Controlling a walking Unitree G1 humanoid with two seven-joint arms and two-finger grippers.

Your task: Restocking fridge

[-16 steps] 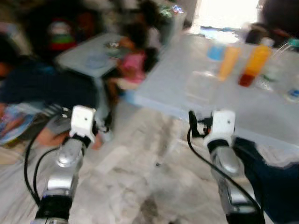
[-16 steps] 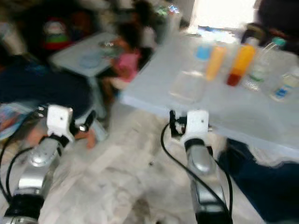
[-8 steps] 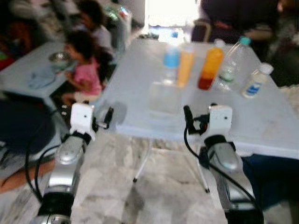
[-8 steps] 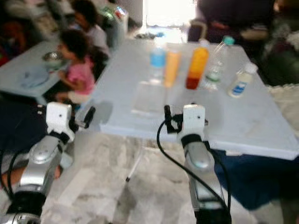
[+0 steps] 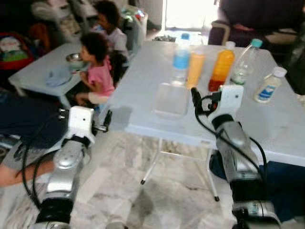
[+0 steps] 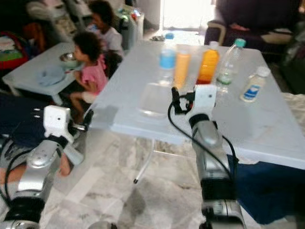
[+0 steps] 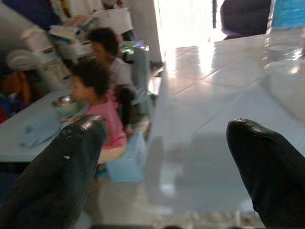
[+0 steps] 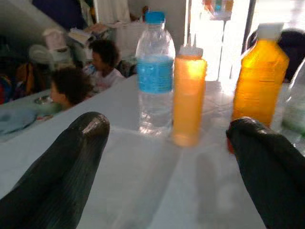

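A white folding table carries a row of drinks: a water bottle with a blue label, an orange squeeze bottle, an orange juice bottle, a clear bottle with a green cap and a small white bottle. A clear plastic container lies in front of them. My right gripper is open over the table's near part, pointing at the water bottle and squeeze bottle. My left gripper is open beside the table's left corner, holding nothing.
Two children sit at a low table to the left, close to the big table's corner. A person's legs lie on the floor at far left. A dark sofa stands beyond the table. Marble floor stretches under the table.
The camera has swung toward the table, which now sits nearer and sharper. My right gripper has risen a little higher above its top.
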